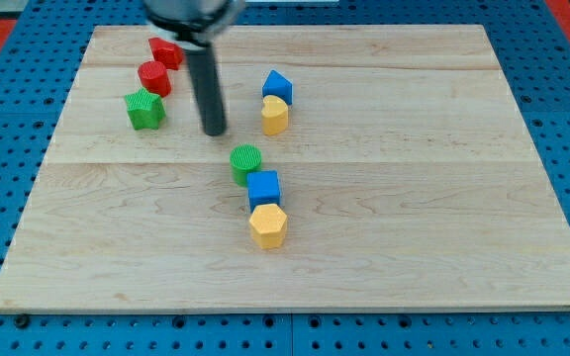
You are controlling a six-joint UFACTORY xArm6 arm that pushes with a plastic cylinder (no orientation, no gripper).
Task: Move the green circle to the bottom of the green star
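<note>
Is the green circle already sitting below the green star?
No. The green circle lies well toward the view's right of the green star, touching the blue cube; my tip stands between them.

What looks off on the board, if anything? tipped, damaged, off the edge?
Nothing stands out. All blocks sit flat on the wooden board, none off the edge. The green circle touches the blue cube, well to the view's right of the green star. My tip sits between them, touching neither.
</note>
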